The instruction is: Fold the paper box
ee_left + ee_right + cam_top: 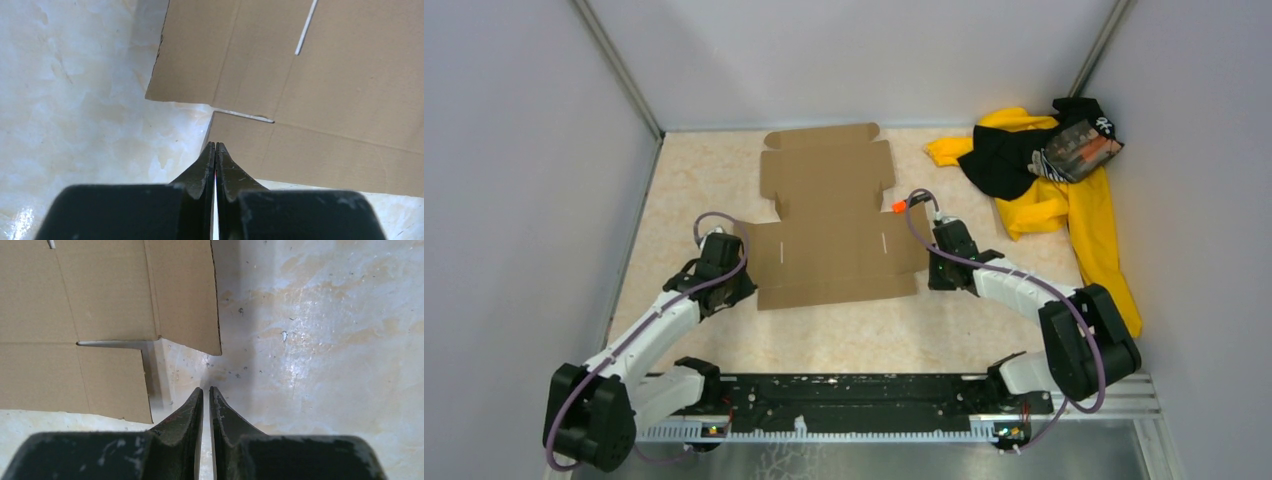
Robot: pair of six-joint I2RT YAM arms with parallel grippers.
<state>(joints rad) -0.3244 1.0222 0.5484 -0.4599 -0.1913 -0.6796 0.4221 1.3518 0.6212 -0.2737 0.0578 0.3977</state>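
The paper box lies flat and unfolded in the middle of the worktop. The left gripper is pressed closed with nothing between its fingers, its tips at the box's left edge below a slit. The right gripper is all but closed and empty over bare worktop, just beside the right flap. A yellow-and-black clothing pile sits far right.

paper box lies flat, centred — clothing pile at back right.
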